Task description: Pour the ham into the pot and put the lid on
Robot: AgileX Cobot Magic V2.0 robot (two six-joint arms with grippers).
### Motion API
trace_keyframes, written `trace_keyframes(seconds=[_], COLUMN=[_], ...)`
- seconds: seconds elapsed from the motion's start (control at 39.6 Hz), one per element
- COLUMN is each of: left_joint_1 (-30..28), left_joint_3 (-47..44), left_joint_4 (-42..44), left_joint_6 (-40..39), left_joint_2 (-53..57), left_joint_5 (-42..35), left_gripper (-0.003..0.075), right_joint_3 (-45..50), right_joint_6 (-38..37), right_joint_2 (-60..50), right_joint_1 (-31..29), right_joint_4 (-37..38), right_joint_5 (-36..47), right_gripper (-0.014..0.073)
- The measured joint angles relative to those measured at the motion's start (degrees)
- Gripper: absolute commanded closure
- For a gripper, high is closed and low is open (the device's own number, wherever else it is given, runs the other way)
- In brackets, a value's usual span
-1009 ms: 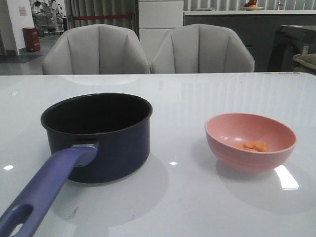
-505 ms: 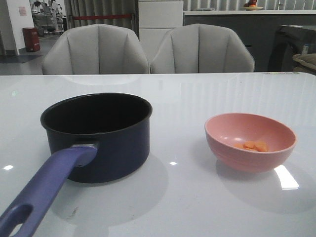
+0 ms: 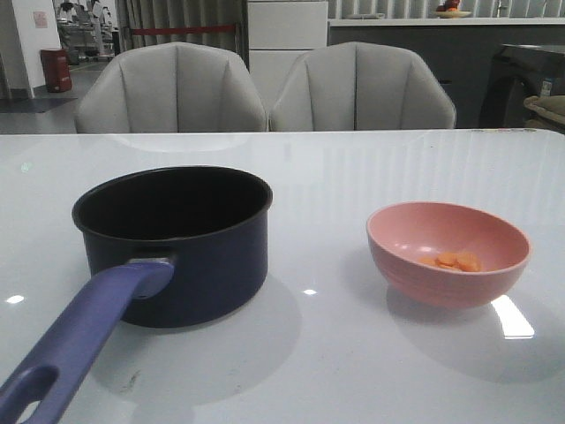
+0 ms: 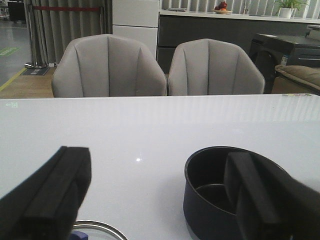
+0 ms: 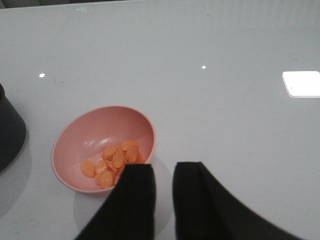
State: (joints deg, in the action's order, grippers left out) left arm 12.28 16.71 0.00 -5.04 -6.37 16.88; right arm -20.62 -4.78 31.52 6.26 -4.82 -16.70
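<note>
1. i'm seeing the pot (image 3: pixel 172 243) sitting upright on the white worktop (image 3: pixel 353 353), on the left side of the front view, with its long handle (image 3: pixel 75 349) pointing back toward me and to the left. its black inside is looking bare.
2. i'm seeing the pink bowl (image 3: pixel 448 253) sitting on the right side, well apart from the pot, with open worktop between them.
3. the ham (image 3: pixel 452 261) is lying in the bottom of the bowl; in the right wrist view the slices (image 5: pixel 114 162) are bunching on the side of the bowl nearest the claw.
4. i'm watching the right claw (image 5: pixel 163 192) hanging well above the worktop, short of the bowl, its two dark fingers (image 5: pixel 135 200) sitting close together with only a narrow gap, pinching nothing.
5. i'm watching the left claw (image 4: pixel 160 195) hanging spread wide, one finger (image 4: pixel 55 190) on each side of the view, gripping nothing. the pot (image 4: pixel 212 195) is sitting beyond it, partly hidden behind one finger.
6. the lid (image 4: pixel 97 231) is only just showing in the left wrist view as a curved steel rim with a bit of blue, lying on the worktop close under the left claw. it is not showing in the front view.
7. two grey chairs (image 3: pixel 265 88) are standing behind the far edge of the worktop.
</note>
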Motion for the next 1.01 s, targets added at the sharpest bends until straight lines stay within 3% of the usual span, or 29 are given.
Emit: trace_keyframes(seconds=[0.13,0.38,0.66,0.93,1.01], left_joint_1=[0.00,0.00,0.00,0.00,0.00], left_joint_3=[0.00,0.00,0.00,0.00,0.00], left_joint_4=[0.00,0.00,0.00,0.00,0.00], left_joint_6=[0.00,0.00,0.00,0.00,0.00], left_joint_2=[0.00,0.00,0.00,0.00,0.00], left_joint_5=[0.00,0.00,0.00,0.00,0.00], left_gripper=[0.0127,0.0127,0.0127,0.0127,0.0127], right_joint_3=[-4.42,-14.23,-29.42,-39.06,-40.24], right_joint_6=[0.00,0.00,2.20,3.98,4.05], right_joint_2=[6.92,26.16,48.12,62.47,65.02], right_joint_1=[0.00,0.00,0.00,0.00,0.00], right_joint_4=[-0.45,-5.38,-6.05,-6.18,-6.18], right_joint_5=[-1.51,-4.13,-15.99,-20.78,-20.88], right_gripper=[0.0052,0.0053,0.0055,0.0055,0.0089])
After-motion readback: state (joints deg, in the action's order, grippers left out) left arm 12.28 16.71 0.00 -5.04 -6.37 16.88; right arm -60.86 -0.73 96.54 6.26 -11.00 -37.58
